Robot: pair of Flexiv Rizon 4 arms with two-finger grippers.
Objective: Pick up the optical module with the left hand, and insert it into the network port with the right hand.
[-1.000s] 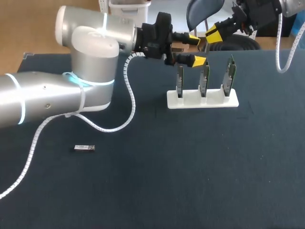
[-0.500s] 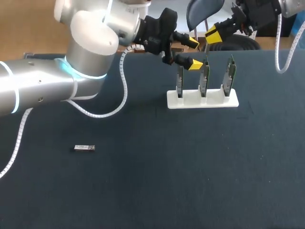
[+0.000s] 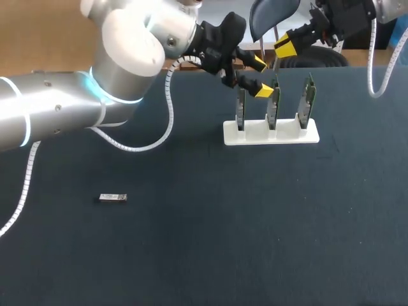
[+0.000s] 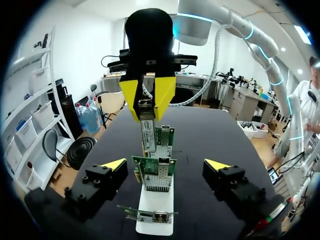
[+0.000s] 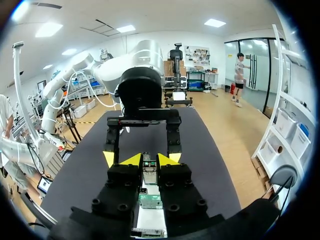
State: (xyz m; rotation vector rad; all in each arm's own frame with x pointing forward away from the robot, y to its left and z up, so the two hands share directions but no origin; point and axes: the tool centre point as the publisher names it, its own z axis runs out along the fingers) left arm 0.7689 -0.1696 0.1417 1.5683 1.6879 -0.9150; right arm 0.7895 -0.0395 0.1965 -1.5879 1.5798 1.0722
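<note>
Movement is all in the left arm (image 3: 127, 44): its elbow has swung up toward the far left, and the left fingers (image 3: 263, 90), spread apart and empty, have tilted over the white holder of three upright green circuit cards (image 3: 271, 135). The small silver optical module (image 3: 113, 197) lies unmoved at near left on the dark surface (image 3: 255, 242), not yet picked up. The right fingers (image 3: 287, 43) have stayed at far right; they clamp another optical module.

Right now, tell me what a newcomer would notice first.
The big silver left arm comes in from the left, its open left gripper close to three upright network cards in a white stand. A small optical module lies alone on the dark table, untouched.
</note>
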